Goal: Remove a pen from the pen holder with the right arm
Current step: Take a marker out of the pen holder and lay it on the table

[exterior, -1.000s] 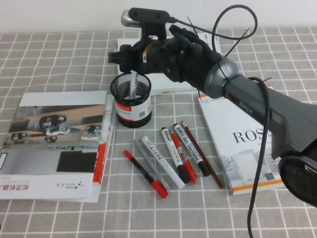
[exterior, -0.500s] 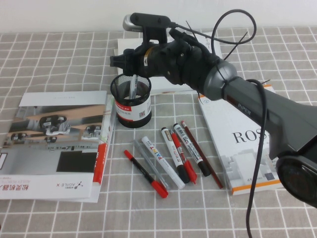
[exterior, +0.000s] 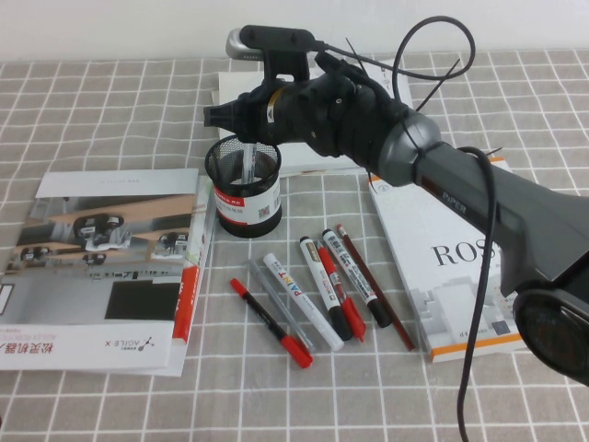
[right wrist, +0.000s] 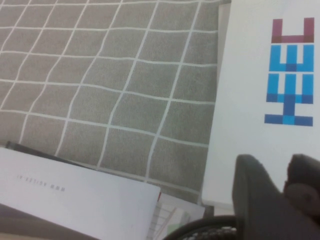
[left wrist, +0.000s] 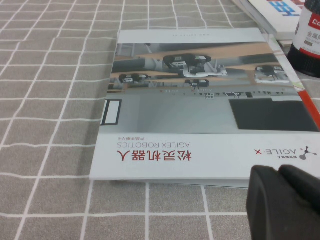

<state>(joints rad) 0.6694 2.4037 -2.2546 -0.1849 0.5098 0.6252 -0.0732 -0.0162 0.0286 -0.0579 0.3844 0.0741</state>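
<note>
A black mesh pen holder [exterior: 245, 191] with a red and white label stands at the table's middle left. One clear pen [exterior: 248, 158] sticks up out of it. My right gripper [exterior: 241, 127] hangs just over the holder's mouth, its fingers drawn together around the pen's top end. In the right wrist view the dark fingers [right wrist: 252, 192] fill the corner above the holder's rim [right wrist: 200, 231]. My left gripper [left wrist: 279, 172] hovers shut and holds nothing, low over the near edge of a booklet [left wrist: 200, 105]; it is outside the high view.
Several loose markers and pens [exterior: 317, 290] lie in front of the holder. A grey booklet [exterior: 101, 267] lies to its left, a white book [exterior: 451, 267] to its right under my right arm, and another white book [exterior: 235, 87] behind.
The right gripper's jaws have drawn in on the pen's top over the last second, and the gripper has sunk slightly lower over the holder. The left gripper has not visibly moved.
</note>
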